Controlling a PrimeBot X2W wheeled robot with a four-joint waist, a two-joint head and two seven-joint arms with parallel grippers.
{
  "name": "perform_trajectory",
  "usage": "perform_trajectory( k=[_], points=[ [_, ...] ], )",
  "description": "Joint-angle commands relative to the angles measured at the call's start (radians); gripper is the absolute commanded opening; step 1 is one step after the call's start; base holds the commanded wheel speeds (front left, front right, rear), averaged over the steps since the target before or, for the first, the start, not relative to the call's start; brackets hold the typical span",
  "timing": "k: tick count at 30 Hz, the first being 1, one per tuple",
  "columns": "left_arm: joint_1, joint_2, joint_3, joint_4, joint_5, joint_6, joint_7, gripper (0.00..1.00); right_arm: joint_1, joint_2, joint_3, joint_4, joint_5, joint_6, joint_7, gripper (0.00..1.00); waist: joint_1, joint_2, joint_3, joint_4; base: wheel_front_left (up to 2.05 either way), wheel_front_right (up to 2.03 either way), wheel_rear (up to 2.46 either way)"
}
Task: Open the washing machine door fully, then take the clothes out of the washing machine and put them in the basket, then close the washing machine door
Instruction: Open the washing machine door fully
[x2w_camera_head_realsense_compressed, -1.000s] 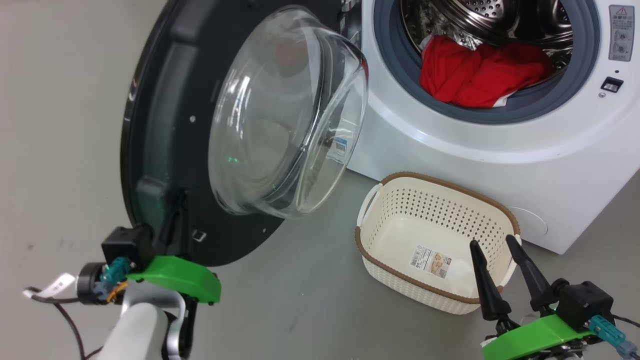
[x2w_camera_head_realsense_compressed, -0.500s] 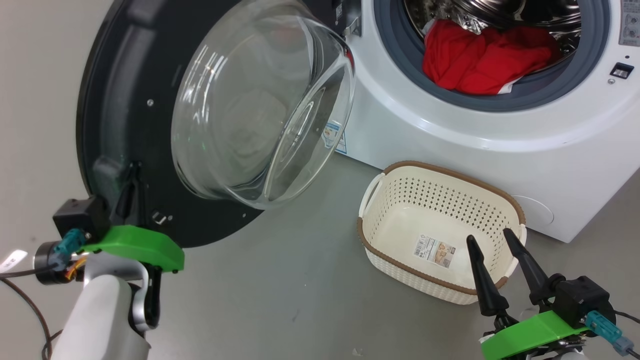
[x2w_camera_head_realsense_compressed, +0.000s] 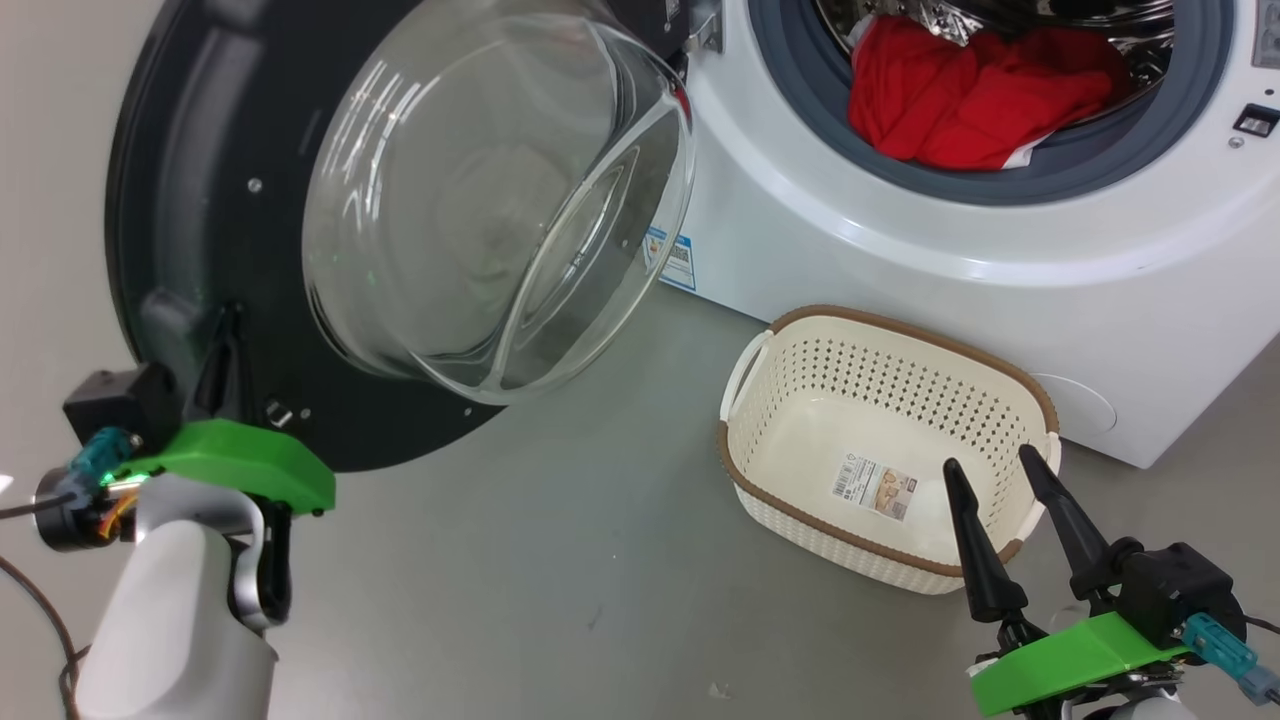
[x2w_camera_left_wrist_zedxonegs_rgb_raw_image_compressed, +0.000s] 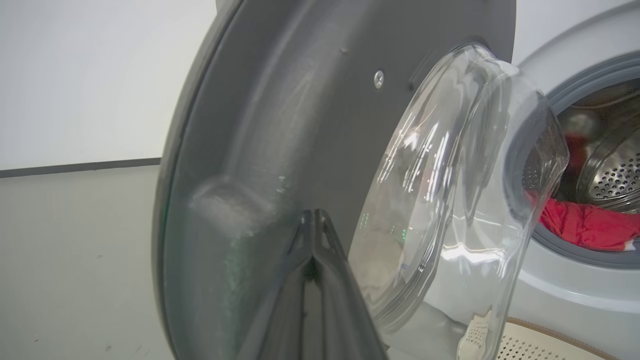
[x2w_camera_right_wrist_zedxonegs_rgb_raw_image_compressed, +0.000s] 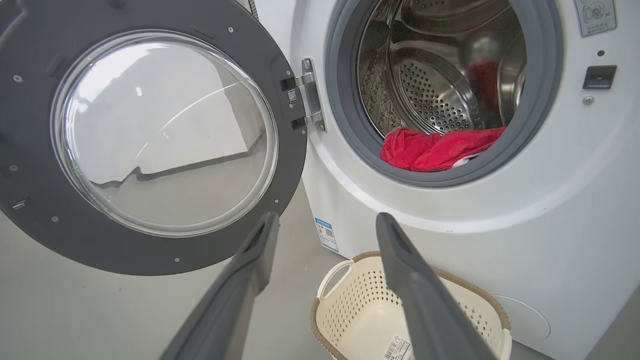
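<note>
Our left gripper (x2w_camera_left_wrist_zedxonegs_rgb_raw_image_compressed: 312, 225), fingers shut together, presses on the large round glossy black door (x2w_camera_head_realsense_compressed: 200, 150); we fear it may slip off this smooth face. Our right gripper (x2w_camera_head_realsense_compressed: 987, 460) stands open.

We find the washing machine door (x2w_camera_head_realsense_compressed: 230, 180) standing to the left of the washing machine (x2w_camera_head_realsense_compressed: 900, 270), the clothes (x2w_camera_head_realsense_compressed: 960, 100) inside the machine at the front of its opening, and the basket (x2w_camera_head_realsense_compressed: 900, 385) on the floor (x2w_camera_head_realsense_compressed: 560, 560) before the machine, below that opening.
</note>
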Motion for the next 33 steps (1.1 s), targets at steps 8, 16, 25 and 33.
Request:
perform_trajectory(
  k=[8, 16, 25, 33],
  points=[
    [-0.069, 0.063, 0.105, 0.02, 0.014, -0.014, -0.008, 0.0, -0.035, -0.007, 0.013, -0.047, -0.025, 0.006, 0.018, 1.0, 0.0, -0.0001, 0.024, -0.018, 0.0, 0.0, 0.0],
    [-0.101, 0.062, 0.128, 0.06, 0.039, -0.024, -0.008, 0.0, -0.039, -0.007, 0.008, -0.066, -0.04, 0.006, 0.033, 1.0, 0.0, -0.0001, 0.046, -0.028, 0.0, 0.0, 0.0],
    [-0.13, 0.067, 0.167, 0.066, 0.076, -0.01, -0.008, 0.0, -0.055, -0.007, 0.019, -0.086, -0.049, 0.006, 0.052, 1.0, 0.0, -0.0001, 0.065, -0.049, 0.0, 0.0, 0.0],
    [-0.072, 0.05, 0.193, 0.017, 0.118, -0.002, -0.008, 0.0, -0.06, -0.007, 0.022, -0.05, -0.017, 0.006, 0.028, 1.0, 0.0, -0.0001, 0.035, -0.059, 0.0, 0.0, 0.0]
  ],
)
